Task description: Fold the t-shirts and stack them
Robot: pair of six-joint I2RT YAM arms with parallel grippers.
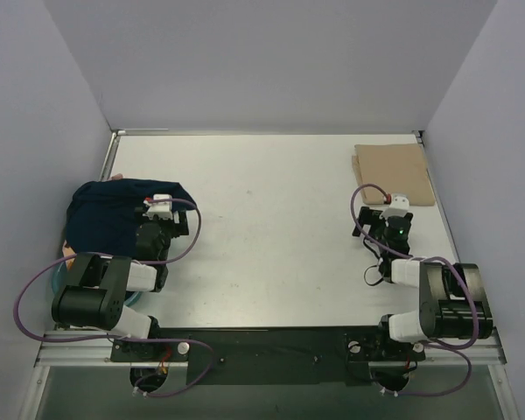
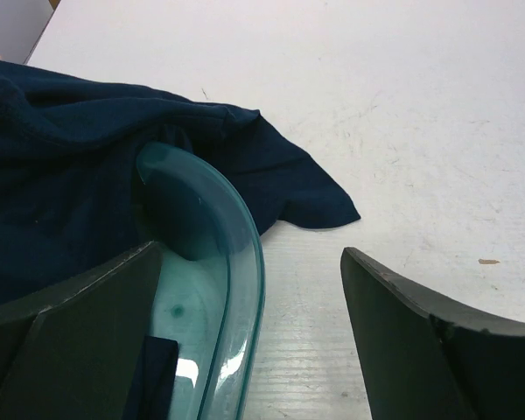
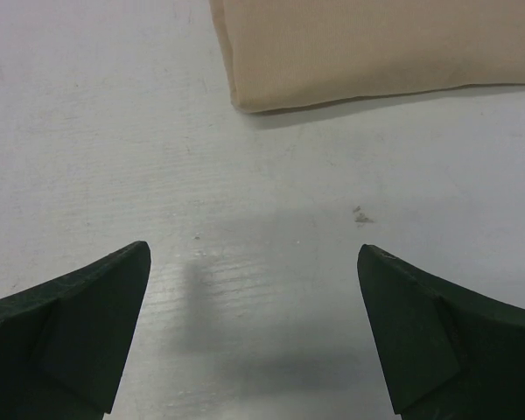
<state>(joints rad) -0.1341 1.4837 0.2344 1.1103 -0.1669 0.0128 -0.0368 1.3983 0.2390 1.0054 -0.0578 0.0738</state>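
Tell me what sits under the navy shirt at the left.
The navy shirt drapes over a teal tub, whose rim shows. The cloth hides most of whatever else the tub holds.

White table (image 1: 271,236); plain grey-lilac walls (image 1: 271,61); even, seemingly overhead light

A crumpled t-shirt (image 1: 114,214) lies draped over a tub (image 2: 245,241) at the left edge of the surface (image 1: 271,236); a folded t-shirt (image 1: 394,173) lies in the far right corner.

There are two grippers, the left gripper (image 2: 249,254) and the right gripper (image 3: 252,248), one dark blue shirt (image 1: 109,219), one tan shirt (image 1: 394,172), one teal tub (image 2: 232,227) and one table (image 1: 271,227).
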